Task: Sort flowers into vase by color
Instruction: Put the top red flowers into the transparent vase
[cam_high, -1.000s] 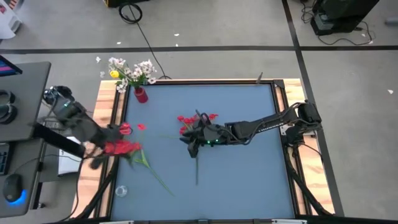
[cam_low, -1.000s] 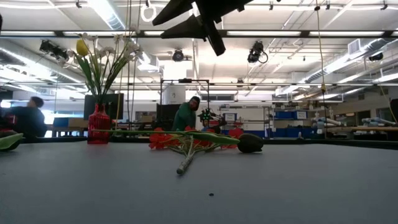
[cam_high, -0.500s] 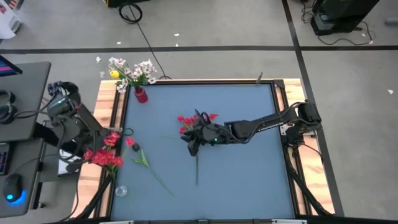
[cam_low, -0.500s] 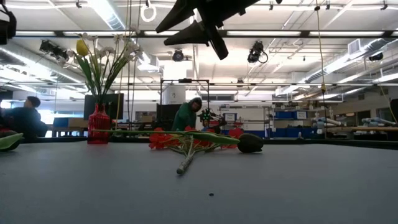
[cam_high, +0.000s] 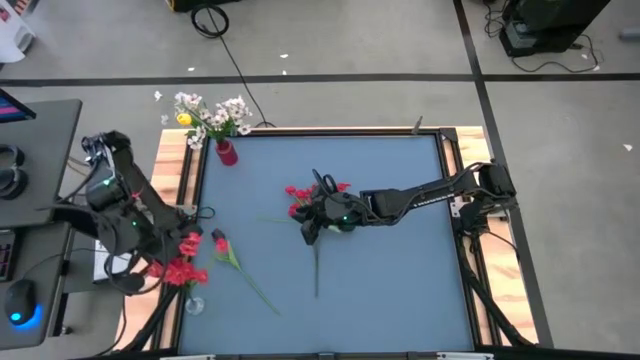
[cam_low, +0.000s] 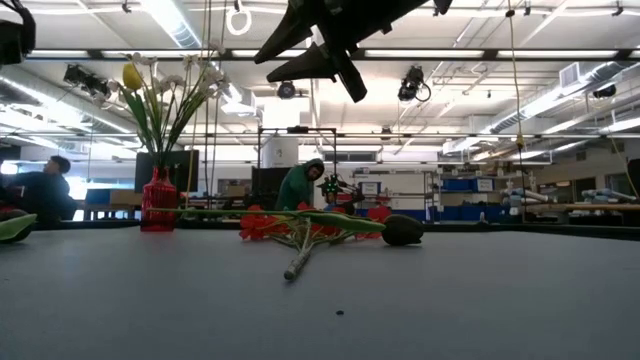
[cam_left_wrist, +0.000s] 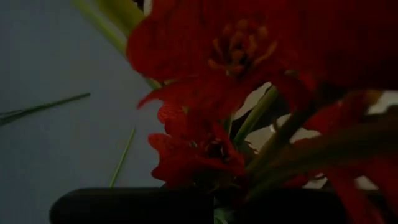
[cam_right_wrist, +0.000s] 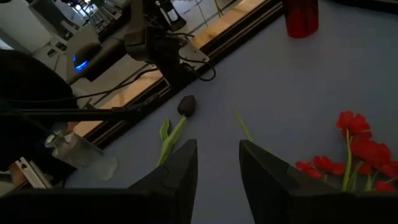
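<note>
The left gripper (cam_high: 172, 262) is hanging over the left edge of the table (cam_high: 400, 270), and its jaws are pinching a bunch of red flowers (cam_high: 180, 268); in the left wrist view these red blossoms (cam_left_wrist: 211, 93) are filling most of the picture. Just beside it, a dark tulip with a green stem (cam_high: 232, 258) is lying on the table, and a small clear glass (cam_high: 194, 306) is standing near the front left corner. The right gripper (cam_high: 314, 228) is hovering above the middle of the table with its jaws spread apart, gripping nothing. Under it, more red flowers (cam_high: 300, 195) are lying flat. In the back left corner, a red vase (cam_high: 227, 151) is standing with white and yellow flowers (cam_high: 212, 115) in it.
</note>
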